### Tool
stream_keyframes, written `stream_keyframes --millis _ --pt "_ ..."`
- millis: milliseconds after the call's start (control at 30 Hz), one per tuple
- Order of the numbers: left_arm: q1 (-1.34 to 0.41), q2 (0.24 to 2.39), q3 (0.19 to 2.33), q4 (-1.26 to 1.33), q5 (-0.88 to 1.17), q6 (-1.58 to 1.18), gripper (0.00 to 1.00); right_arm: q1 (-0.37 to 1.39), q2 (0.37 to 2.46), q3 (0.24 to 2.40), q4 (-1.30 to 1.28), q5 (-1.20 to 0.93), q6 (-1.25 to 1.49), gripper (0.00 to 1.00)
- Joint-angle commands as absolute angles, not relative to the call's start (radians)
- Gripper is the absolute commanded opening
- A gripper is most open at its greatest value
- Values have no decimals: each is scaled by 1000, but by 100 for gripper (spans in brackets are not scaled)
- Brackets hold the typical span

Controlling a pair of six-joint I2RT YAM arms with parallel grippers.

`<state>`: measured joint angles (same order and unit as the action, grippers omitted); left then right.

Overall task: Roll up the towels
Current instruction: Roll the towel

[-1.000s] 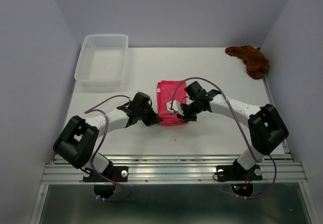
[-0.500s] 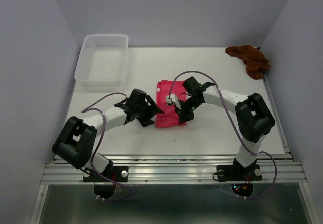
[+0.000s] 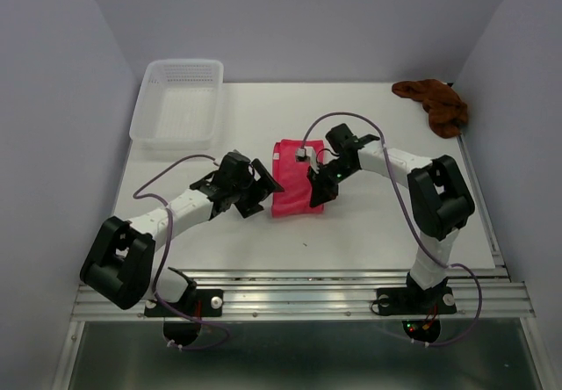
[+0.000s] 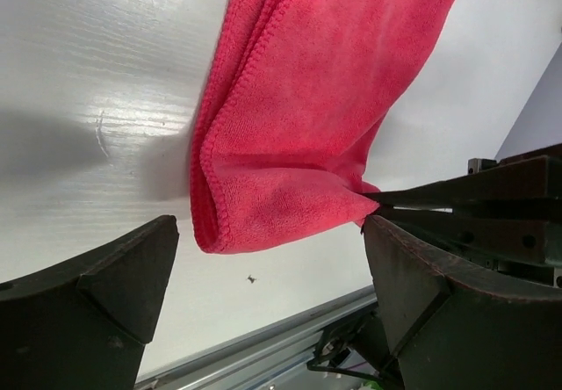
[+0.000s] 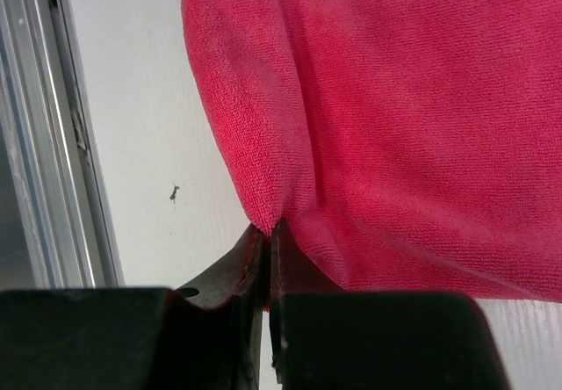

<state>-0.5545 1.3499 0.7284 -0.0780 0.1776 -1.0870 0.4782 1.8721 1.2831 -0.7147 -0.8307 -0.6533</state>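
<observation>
A bright pink-red towel (image 3: 292, 190) lies folded mid-table. My right gripper (image 3: 314, 191) is shut on a pinch of its near right corner; in the right wrist view the pink towel (image 5: 395, 118) bunches into the closed tips of the right gripper (image 5: 269, 234). My left gripper (image 3: 268, 188) stands open just left of the towel's near left corner. In the left wrist view the pink towel (image 4: 299, 118) shows in the gap between the wide-spread fingers (image 4: 97, 293) of the left gripper (image 4: 272, 276). The rust brown towel (image 3: 436, 104) lies crumpled at the far right.
A white perforated basket (image 3: 178, 100) stands at the far left corner. The aluminium rail (image 3: 299, 298) runs along the table's near edge. Grey walls close in left, right and behind. A small dark speck (image 5: 174, 194) sits on the table near the towel.
My left gripper has opened, let go of the pink towel and drawn slightly left. The right gripper stays shut on its corner and has swung a little inward.
</observation>
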Motion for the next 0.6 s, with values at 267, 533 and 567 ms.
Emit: stream_keyframes --millis 267,533,567 --pt "-600 1359 726 -57 124 -986 98 408 1911 1296 -520 -831 -390 1" --pt "-618 1399 724 -23 129 -973 98 399 1930 1284 -476 -801 -336 1" --pt "-621 1407 726 -18 130 -968 98 399 1933 1282 -469 -798 -327 1"
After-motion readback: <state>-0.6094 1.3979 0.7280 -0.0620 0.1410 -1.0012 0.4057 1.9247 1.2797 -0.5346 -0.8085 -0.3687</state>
